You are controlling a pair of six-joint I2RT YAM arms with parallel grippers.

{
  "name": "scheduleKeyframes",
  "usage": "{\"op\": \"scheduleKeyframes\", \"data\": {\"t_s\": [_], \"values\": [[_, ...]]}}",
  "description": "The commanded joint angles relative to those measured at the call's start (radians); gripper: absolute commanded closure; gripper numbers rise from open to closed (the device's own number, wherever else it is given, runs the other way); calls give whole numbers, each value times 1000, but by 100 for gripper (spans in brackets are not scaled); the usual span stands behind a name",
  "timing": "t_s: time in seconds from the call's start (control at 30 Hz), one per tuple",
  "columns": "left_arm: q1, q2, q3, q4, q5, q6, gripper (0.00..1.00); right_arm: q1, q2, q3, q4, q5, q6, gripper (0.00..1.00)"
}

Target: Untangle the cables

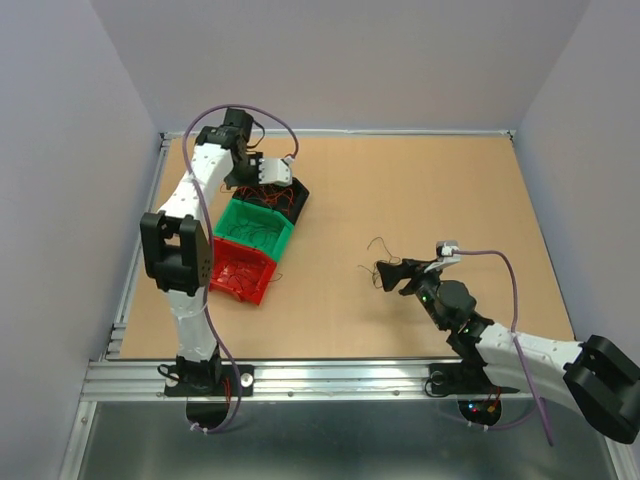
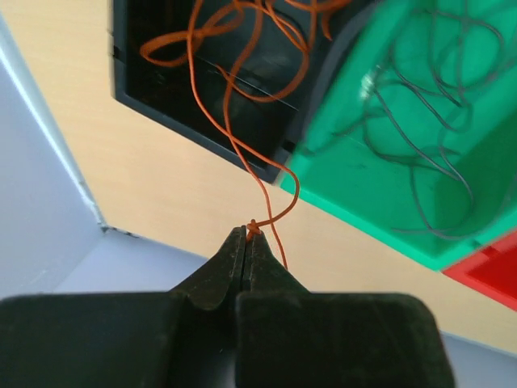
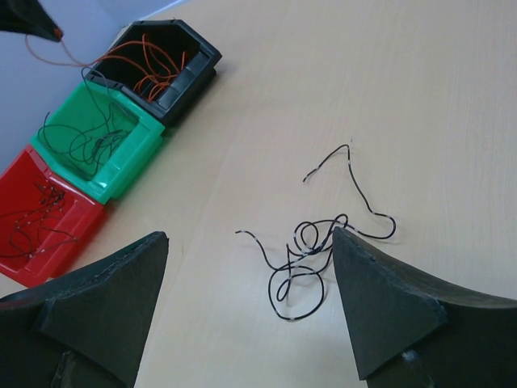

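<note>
Left gripper (image 2: 249, 234) pinches an orange wire (image 2: 242, 151) that trails ahead over the black bin's (image 2: 174, 113) rim. Right gripper (image 3: 249, 238) stands wide, black wires (image 3: 315, 239) lying between its jaws, with bare table (image 3: 380, 89) ahead.

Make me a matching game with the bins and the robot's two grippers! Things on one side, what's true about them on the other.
1 black bin
2 green bin
3 left gripper
4 right gripper

A open over the loose black wires
B orange wires lie inside
C shut on one orange wire
D beside the red bin

Pairs: 1-B, 2-D, 3-C, 4-A
</note>
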Motion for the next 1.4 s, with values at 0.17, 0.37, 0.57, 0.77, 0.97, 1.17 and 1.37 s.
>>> {"op": "scheduleKeyframes", "data": {"t_s": [0.17, 0.37, 0.57, 0.77, 0.97, 1.17, 1.37], "values": [[-147, 238, 137, 94, -50, -97, 100, 0, 8, -3, 20, -15, 3, 13], [-153, 415, 119, 138, -10, -138, 100, 0, -15, -15, 19, -24, 3, 13], [-133, 158, -52, 346, 122, -129, 79, 0, 18, 44, -79, 26, 32, 12], [-117, -57, -35, 371, 257, -199, 54, 0, 151, 247, -508, 164, 118, 5], [-115, -198, -95, 452, 272, -314, 47, 11, 346, 393, -587, 199, 112, 0], [-115, -418, -304, 722, 246, -587, 23, 17, 648, 615, -740, 282, 126, 0], [-63, -795, -704, 1137, 173, -946, 9, 34, 835, 744, -975, 280, 200, 88]]}}
